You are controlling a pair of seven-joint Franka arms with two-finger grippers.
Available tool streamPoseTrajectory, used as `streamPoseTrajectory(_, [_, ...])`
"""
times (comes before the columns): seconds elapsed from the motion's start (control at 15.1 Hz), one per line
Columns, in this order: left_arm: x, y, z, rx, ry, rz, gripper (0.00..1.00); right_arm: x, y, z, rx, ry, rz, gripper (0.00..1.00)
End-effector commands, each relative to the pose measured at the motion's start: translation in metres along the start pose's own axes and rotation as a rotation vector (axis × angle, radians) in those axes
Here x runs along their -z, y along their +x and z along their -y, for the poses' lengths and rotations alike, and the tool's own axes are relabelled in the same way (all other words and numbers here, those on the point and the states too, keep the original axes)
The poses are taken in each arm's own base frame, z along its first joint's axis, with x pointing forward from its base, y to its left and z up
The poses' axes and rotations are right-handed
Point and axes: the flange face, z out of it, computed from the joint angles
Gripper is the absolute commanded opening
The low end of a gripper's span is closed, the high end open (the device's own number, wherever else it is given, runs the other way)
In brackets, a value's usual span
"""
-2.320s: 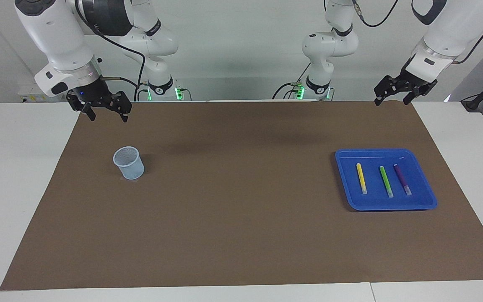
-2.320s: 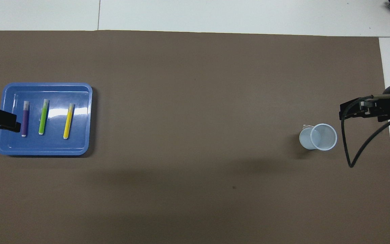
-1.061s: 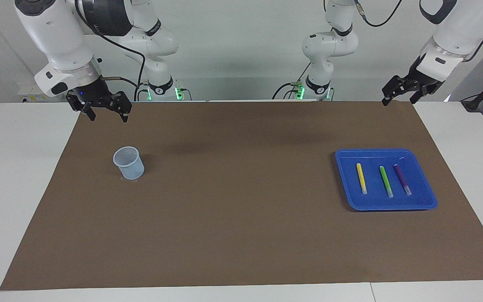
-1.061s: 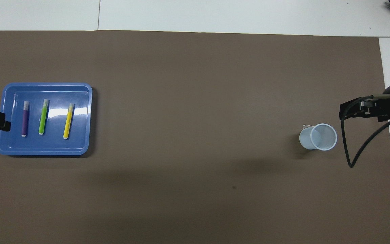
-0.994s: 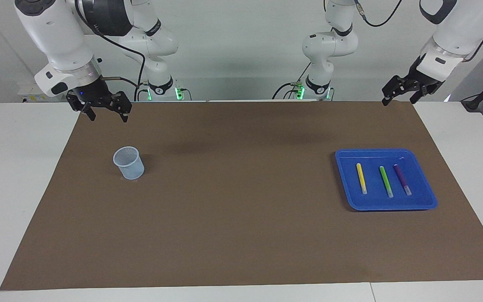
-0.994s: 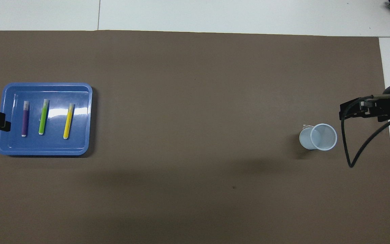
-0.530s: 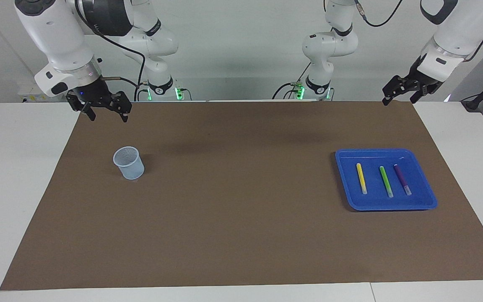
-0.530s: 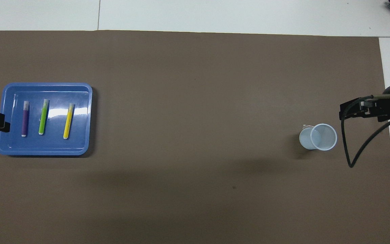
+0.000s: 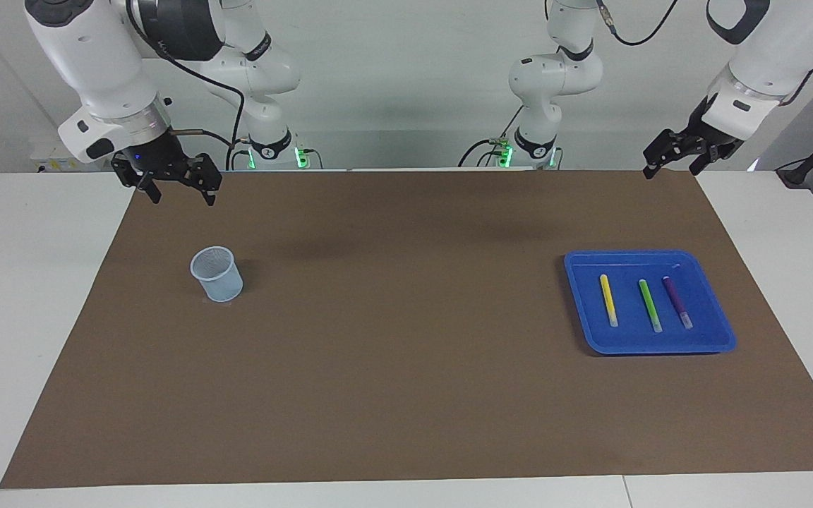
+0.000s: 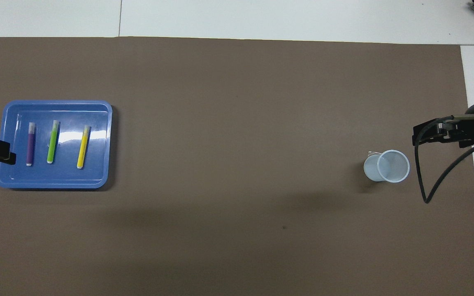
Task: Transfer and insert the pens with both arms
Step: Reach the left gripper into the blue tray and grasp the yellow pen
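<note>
On glossy rectangular blue tray [image 9: 713, 337], three slim cylindrical pens [image 9: 649, 305].

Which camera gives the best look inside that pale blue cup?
The overhead view: it looks steeply down into the pale blue plastic cup, showing the whole round rim and the inside. The facing view shows the cup slantwise, mostly its outer wall and part of the opening.

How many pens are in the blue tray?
3, side by side in the blue tray: yellow pen toward the table's middle, green pen between, purple pen toward the left arm's end. None looks hidden.
</note>
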Motion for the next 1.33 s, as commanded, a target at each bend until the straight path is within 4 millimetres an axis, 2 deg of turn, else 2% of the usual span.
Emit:
streamPoseTrajectory(0.0, [-0.018,-0.014,-0.002,0.000,-0.008,-0.026,1.00,-0.001,-0.001,-0.001,0.009,0.010,0.015,1.00])
streamPoseTrajectory(0.2, [-0.039,-0.014,-0.004,-0.042,-0.008,-0.026,1.00,0.000,0.000,-0.002,0.006,0.010,0.011,1.00])
streamPoseTrajectory(0.53, [-0.072,-0.002,-0.005,-0.059,-0.033,-0.041,1.00,-0.001,-0.002,0.002,0.018,0.009,0.018,1.00])
streamPoseTrajectory(1.06, [-0.154,0.050,-0.004,-0.080,-0.062,-0.012,0.99,-0.011,-0.009,0.005,0.025,0.012,0.040,1.00])
streamPoseTrajectory(1.26, [-0.184,0.061,-0.003,-0.075,-0.059,-0.038,0.96,-0.010,-0.009,0.008,0.023,0.030,0.037,1.00])
